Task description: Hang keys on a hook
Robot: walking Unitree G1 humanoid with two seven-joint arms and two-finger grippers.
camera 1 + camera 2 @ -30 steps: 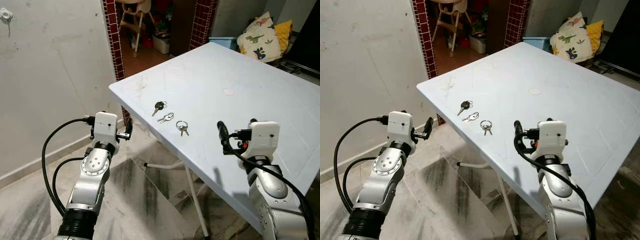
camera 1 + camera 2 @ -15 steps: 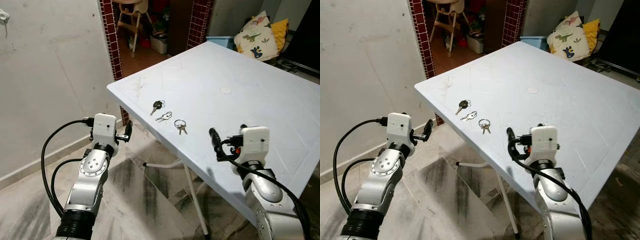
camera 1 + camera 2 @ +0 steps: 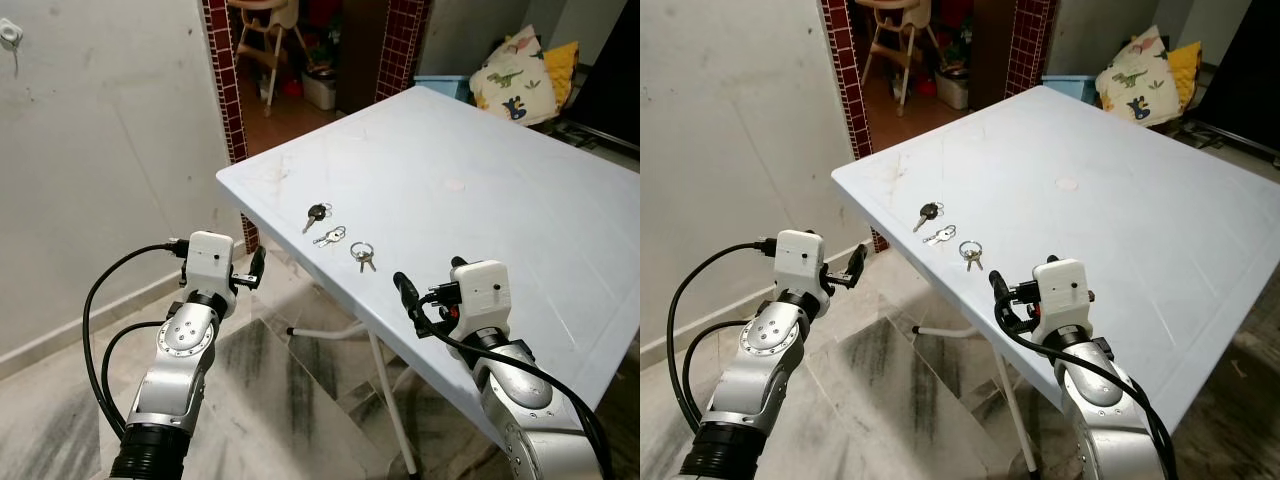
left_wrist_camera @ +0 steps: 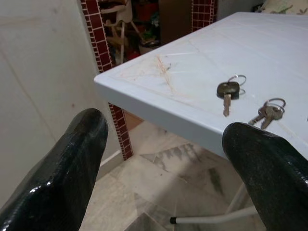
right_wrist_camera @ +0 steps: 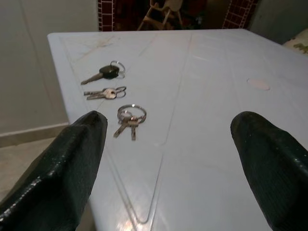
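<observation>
My right end effector hangs open above the desk edge, nearest the ring keys; left end effector open, off the corner. Beyond: small keys, then black key. Keys look light, hard, flat, slippery; I'd pinch the ring. Hook far up the wall.

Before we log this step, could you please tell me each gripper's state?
Left gripper: open, holding nothing.
Right gripper: open, holding nothing, above the table.

2 silver jointed arms, white box wrists, looping black cables, glossy black fingers
</observation>
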